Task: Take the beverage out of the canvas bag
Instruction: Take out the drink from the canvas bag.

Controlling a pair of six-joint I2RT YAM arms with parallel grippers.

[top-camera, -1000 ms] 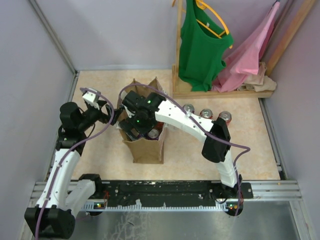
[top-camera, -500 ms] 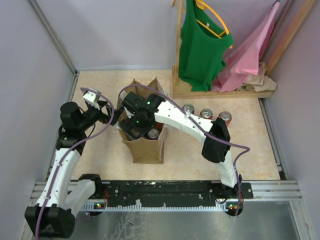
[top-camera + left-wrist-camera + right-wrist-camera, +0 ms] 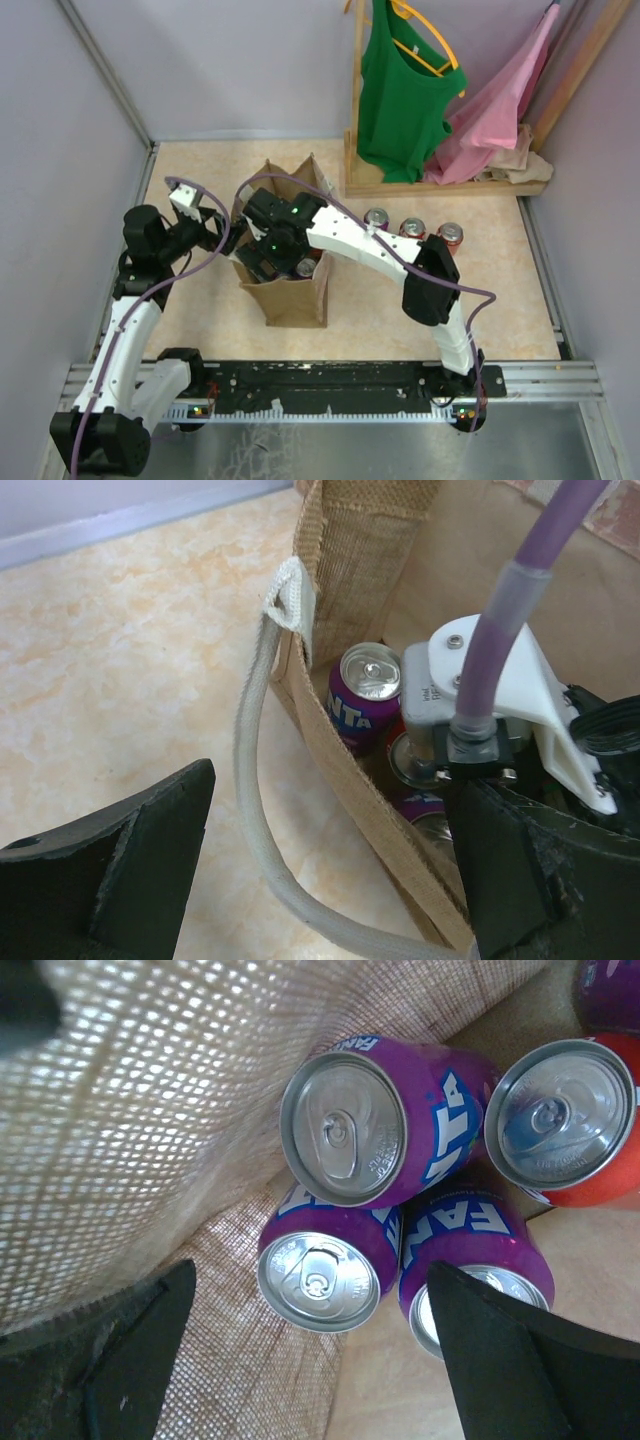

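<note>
My right gripper (image 3: 310,1290) hung open inside the canvas bag (image 3: 290,300), over purple cans (image 3: 345,1130). My left gripper (image 3: 330,780), also open, straddled the bag's nine-o'clock side.

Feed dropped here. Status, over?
Left pincer open, astride rim of tall tan canvas bag. Right pincer open inside, above purple Fanta cans, none gripped. Cans packed touching.

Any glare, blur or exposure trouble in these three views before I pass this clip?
Top external: evenly lit, sharp. Left wrist: its fingers are dark and soft, the near purple cable is blurred, the purple can top is crisp. Right wrist: light glows through the canvas bag weave, nearly washing it out; the cans are sharp.
</note>
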